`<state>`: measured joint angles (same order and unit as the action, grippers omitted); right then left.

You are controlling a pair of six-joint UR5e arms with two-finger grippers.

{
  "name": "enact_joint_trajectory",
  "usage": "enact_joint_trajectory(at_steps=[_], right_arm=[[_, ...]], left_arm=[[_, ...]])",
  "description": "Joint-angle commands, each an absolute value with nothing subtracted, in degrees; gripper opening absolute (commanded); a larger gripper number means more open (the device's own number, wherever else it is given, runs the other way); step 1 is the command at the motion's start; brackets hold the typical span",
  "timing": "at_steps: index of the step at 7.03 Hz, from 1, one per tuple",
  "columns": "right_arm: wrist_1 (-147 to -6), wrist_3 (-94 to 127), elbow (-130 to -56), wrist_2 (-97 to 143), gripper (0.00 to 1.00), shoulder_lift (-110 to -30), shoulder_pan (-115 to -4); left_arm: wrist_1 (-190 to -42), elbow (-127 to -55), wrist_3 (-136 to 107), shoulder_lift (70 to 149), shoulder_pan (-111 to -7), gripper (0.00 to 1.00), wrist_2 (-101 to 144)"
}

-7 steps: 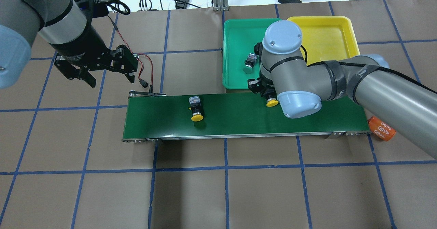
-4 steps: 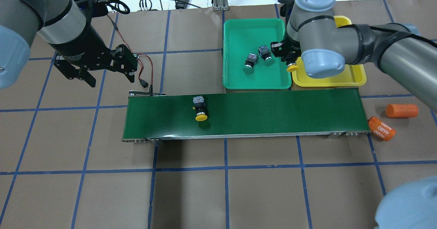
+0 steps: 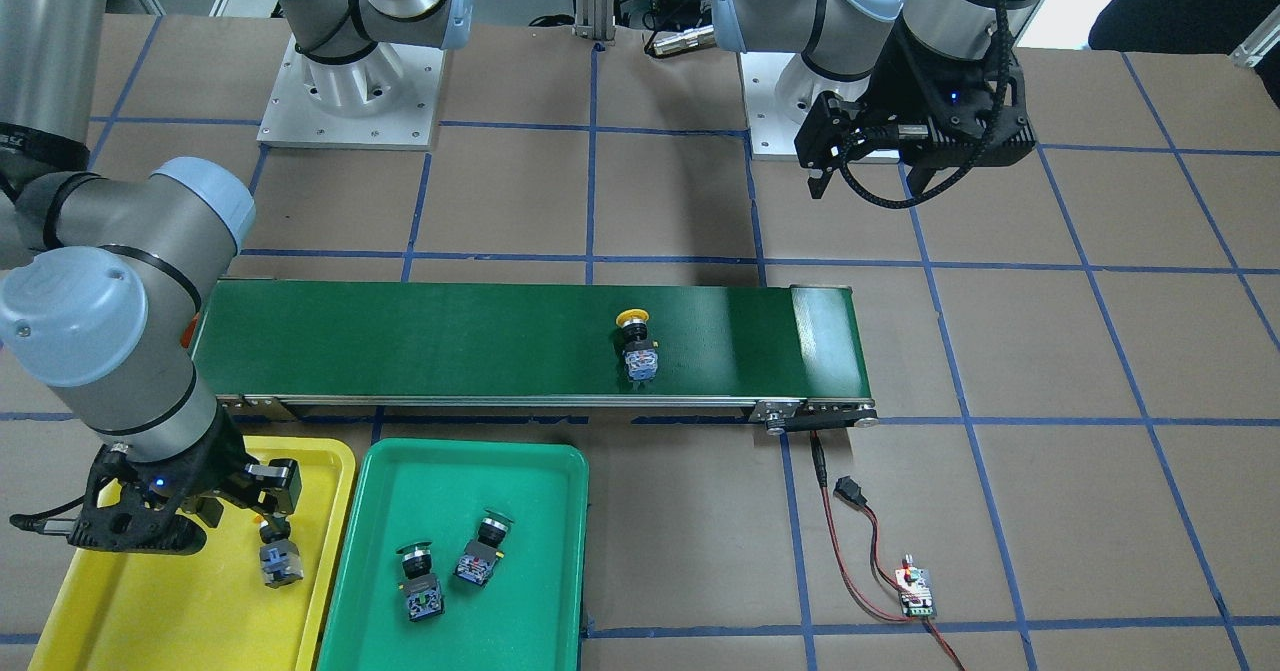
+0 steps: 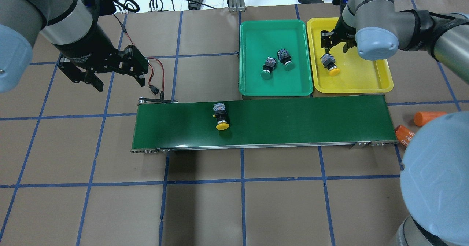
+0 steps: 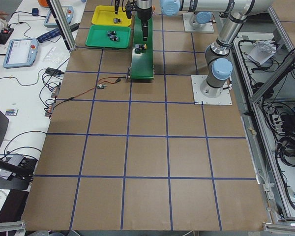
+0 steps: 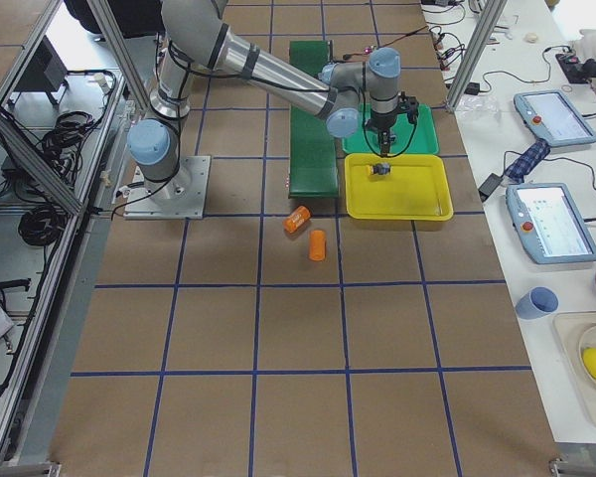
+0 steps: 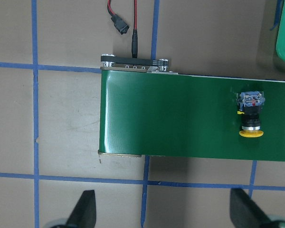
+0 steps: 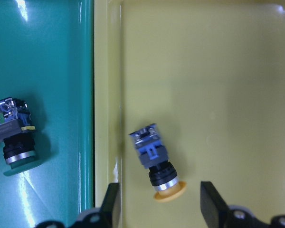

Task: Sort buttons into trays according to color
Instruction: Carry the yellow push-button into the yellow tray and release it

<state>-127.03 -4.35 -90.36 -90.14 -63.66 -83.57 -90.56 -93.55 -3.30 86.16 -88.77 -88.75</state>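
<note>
A yellow button [image 4: 329, 65] lies on its side in the yellow tray [image 4: 370, 77], loose; it also shows in the right wrist view [image 8: 156, 164]. My right gripper [image 4: 335, 48] is open just above it, its fingertips [image 8: 111, 202] on either side of the cap. Two green buttons [image 4: 268, 67] [image 4: 285, 60] lie in the green tray [image 4: 256, 37]. A second yellow button [image 4: 221, 116] lies on the dark-green conveyor belt [image 4: 293, 123]. My left gripper [image 4: 119, 84] is open and empty above the table, behind the belt's left end.
Two orange cylinders [image 4: 427, 117] [image 4: 403, 134] lie on the table past the belt's right end. A small circuit board [image 3: 915, 591] with red-black wires [image 4: 157, 73] sits by the belt's left end. My right arm's elbow [image 4: 436, 172] fills the overhead view's lower right corner.
My right gripper carried a yellow button from the belt over the green tray to the yellow tray and let it go. The other yellow button moved right on the belt.
</note>
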Motion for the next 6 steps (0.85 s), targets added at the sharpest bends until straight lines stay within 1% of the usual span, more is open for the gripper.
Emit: enact_joint_trajectory(at_steps=[1,3,4,5,6], right_arm=[[-117.9,-4.5,-90.4,-90.1,1.00,-70.2,-83.8],[-108.1,-3.9,-90.9,-88.3,1.00,-78.7,-86.3],[-107.4,-3.3,-92.3,-88.8,1.00,-81.4,-89.3],[-107.5,-2.4,-95.2,-89.2,1.00,-81.8,-90.9],[-109.8,-2.3,-100.9,-89.9,1.00,-81.2,-90.8]], left_arm=[[-90.4,-93.4,-3.5,86.1,-88.8,1.00,-88.7],[-90.4,-93.5,-3.6,86.4,-88.7,1.00,-88.9],[-90.1,-93.5,-3.6,86.2,-88.7,1.00,-88.7],[-90.1,-93.5,-3.6,86.1,-88.7,1.00,-88.7],[-90.1,-93.4,-3.6,86.1,-88.7,1.00,-88.8]])
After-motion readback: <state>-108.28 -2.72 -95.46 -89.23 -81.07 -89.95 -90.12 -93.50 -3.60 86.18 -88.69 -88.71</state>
